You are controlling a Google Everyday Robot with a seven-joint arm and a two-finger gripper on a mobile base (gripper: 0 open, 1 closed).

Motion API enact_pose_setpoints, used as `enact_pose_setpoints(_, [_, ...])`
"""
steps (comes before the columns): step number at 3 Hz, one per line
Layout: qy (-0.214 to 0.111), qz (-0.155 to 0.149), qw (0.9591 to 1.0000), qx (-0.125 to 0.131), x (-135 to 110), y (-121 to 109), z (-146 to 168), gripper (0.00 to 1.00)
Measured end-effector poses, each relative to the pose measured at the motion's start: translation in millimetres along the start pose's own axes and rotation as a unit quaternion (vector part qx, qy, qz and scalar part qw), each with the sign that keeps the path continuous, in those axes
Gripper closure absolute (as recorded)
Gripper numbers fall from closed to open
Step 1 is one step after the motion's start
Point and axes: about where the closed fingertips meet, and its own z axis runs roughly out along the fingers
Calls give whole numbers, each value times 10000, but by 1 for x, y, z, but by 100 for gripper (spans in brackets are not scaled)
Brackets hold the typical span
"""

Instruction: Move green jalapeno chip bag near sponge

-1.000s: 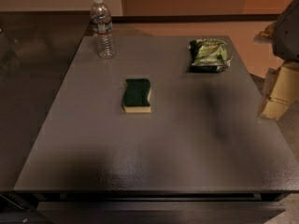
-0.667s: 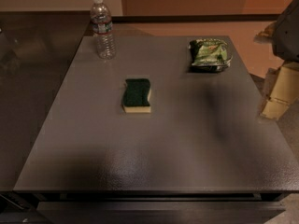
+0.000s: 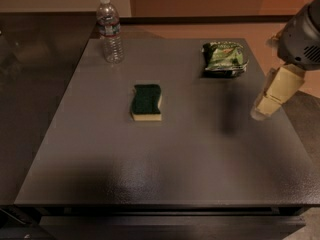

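pincer (image 3: 266,104) sits at the right edge of frame, mid-height, hanging off the grey arm housing (image 3: 305,34) in the upper right corner. It's pale tan, angled down and to the left, over the right margin of the surface (image 3: 190,154). It carries nothing. It's spread wide.

green jalapeno chip bag (image 3: 223,59) is just up-left of the pincer, lying flat in the upper right of the surface, close to the top edge. Not touched. sponge (image 3: 146,102) is left of centre, green side up, well apart from the bag. Task looks not yet started: reach first, then grasp, then carry down-left.

Risks as I see them:
- The bag is shiny, crinkled and low. A shallow approach likely pinches only a fold, and it slips out mid-carry.
- The bag is near the top edge. A descent that lands short and shoves it could push it off the surface.
- Dragging instead of lifting could plough the bag into the sponge and move the reference.
- Overshooting left on the transfer puts the arm near the water bottle (image 3: 110,30), upright in the upper left. It's tall and narrow, so it looks easy to tip.
- Dropping from height: a light bag may skid away from the sponge.
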Motion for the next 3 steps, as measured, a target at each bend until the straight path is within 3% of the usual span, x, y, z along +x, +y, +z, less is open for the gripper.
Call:
enact_pose_setpoints(1, [-461,634,9969,99,-6,-34,36,0])
enact_pose_setpoints(3, [-930,1525,9836,259,-8,-79,68,0])
